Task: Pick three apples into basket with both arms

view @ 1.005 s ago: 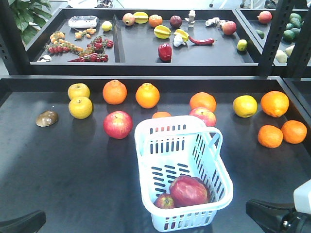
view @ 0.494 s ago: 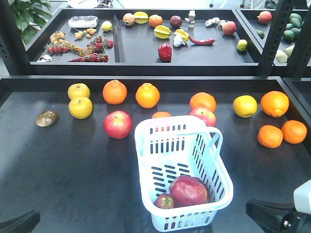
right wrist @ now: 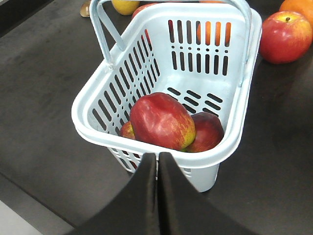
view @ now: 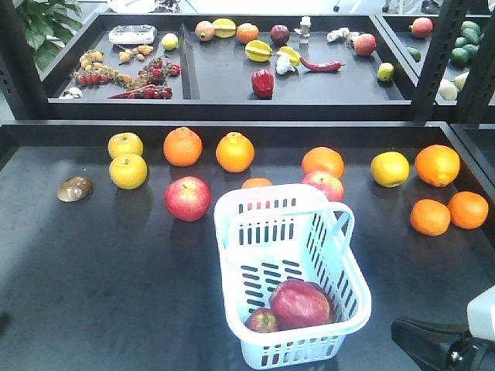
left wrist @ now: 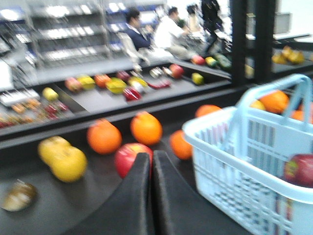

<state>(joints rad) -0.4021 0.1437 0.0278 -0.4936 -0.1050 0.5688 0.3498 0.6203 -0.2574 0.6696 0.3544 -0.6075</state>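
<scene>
Apparently the task is almost finished or already finished. The basket (view: 340, 309) stands on the bench (view: 100, 278), and the right wrist view shows three apples inside it: a big one (right wrist: 161, 121) in front, a darker one (right wrist: 208, 131) touching it behind, and a small one (right wrist: 127, 130) half hidden beside the basket wall. From the front view I can count only two of them, so the third I judge from the wrist view alone.

Outside the basket two more apples lie on the bench: one (view: 187, 198) to the left of the basket and one (view: 323, 184) just behind its far rim. If three are really inside, nothing is left to pick.

The right gripper (right wrist: 157, 161) hangs near the basket's front rim, its fingers pressed together and holding nothing. The left gripper (left wrist: 150, 161), also with fingers pressed together and empty, points toward the apple left of the basket.

Around the basket I count seven oranges and three yellow pears.
</scene>
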